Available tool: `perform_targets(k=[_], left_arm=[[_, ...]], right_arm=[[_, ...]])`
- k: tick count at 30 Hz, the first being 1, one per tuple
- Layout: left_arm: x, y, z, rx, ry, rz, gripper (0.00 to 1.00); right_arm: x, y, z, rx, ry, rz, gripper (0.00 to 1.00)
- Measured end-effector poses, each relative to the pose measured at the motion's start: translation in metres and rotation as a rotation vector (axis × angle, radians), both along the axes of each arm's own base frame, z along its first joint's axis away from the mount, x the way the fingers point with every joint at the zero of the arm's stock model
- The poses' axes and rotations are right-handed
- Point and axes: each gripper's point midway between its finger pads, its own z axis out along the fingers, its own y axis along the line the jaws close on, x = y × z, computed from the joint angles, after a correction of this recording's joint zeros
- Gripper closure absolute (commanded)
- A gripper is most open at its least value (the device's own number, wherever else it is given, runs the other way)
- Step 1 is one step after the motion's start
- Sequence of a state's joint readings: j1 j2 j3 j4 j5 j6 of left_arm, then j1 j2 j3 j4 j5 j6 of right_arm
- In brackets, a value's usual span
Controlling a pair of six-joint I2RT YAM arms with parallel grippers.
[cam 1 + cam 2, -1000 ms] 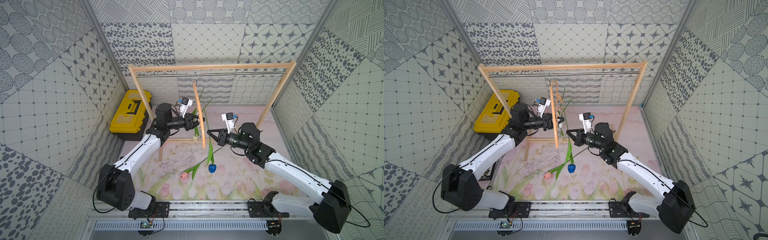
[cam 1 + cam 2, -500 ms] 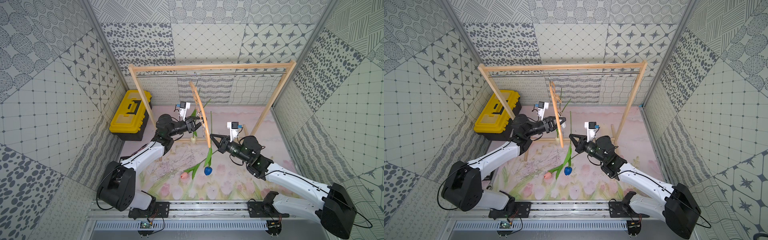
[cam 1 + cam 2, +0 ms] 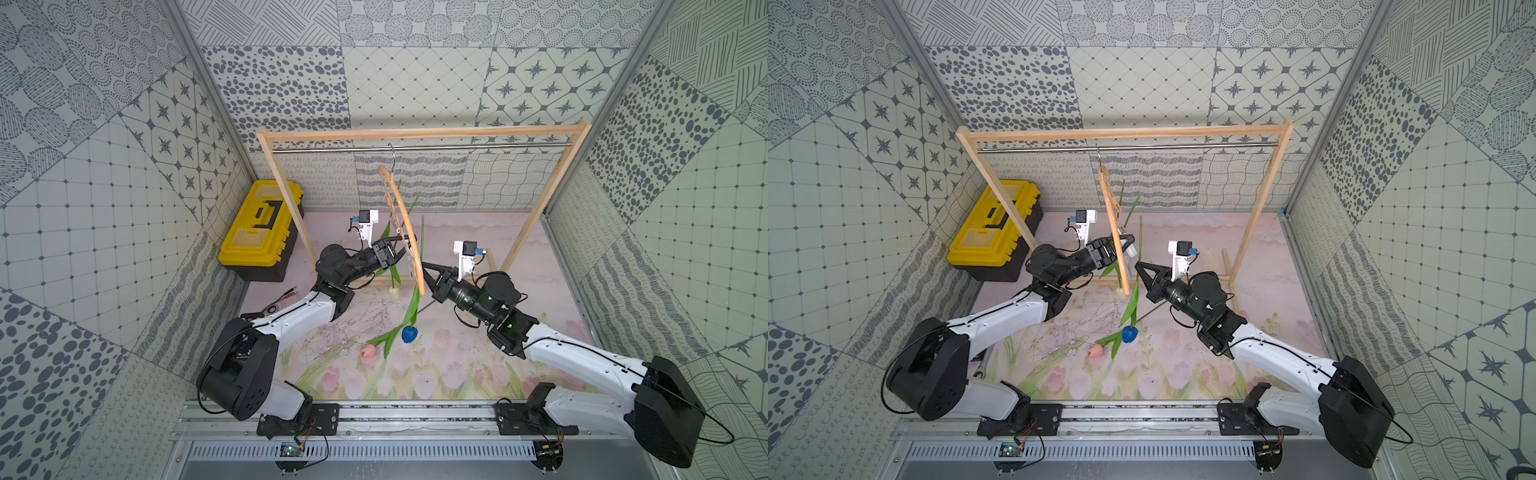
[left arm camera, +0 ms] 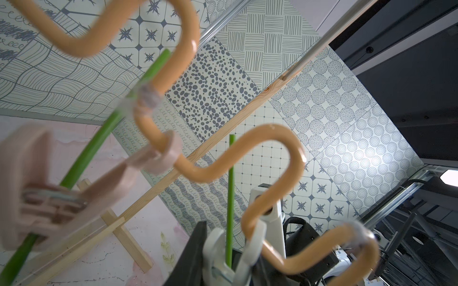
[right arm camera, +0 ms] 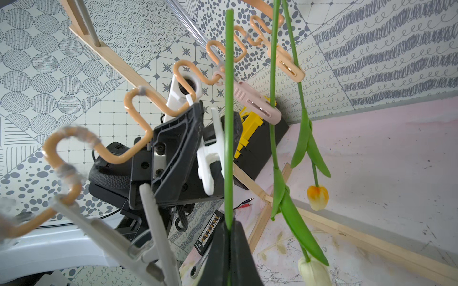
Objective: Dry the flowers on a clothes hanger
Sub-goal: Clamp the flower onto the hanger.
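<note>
— Where's the blue tulip point(image 3: 409, 333)?
— Mid-frame in both top views, head hanging down. My right gripper point(image 5: 229, 224) is clamped on its stem point(image 5: 229, 123), just beside the clothes hanger point(image 3: 404, 214).
— And your left gripper point(image 3: 400, 244)?
— Squeezing a white clip point(image 5: 210, 158) on the hanger's wavy rail point(image 4: 272, 138). The stem runs up between the clip's halves.

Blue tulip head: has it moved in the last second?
Yes. In both top views the blue tulip head has drifted toward the pink tulip, which has stayed put on the mat.
</note>
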State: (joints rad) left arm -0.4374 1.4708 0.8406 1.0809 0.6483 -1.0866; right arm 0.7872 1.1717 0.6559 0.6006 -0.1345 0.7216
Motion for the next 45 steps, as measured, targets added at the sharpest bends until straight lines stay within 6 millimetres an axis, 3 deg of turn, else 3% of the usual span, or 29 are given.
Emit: perform_targets(k=[21, 30, 45], left_arm=[[-0.001, -0.002, 0.001, -0.043, 0.03, -0.001, 1.0], [0.0, -0.002, 0.001, -0.066, 0.037, 0.012, 1.0], [-0.003, 0.001, 0.003, -0.072, 0.03, 0.026, 1.0]], right_arm=[[-0.004, 0.009, 0.008, -0.014, -0.049, 0.021, 1.0], [0.003, 0.017, 0.004, -0.019, -0.05, 0.023, 1.0], [0.004, 0.017, 0.014, -0.055, -0.073, 0.009, 1.0]])
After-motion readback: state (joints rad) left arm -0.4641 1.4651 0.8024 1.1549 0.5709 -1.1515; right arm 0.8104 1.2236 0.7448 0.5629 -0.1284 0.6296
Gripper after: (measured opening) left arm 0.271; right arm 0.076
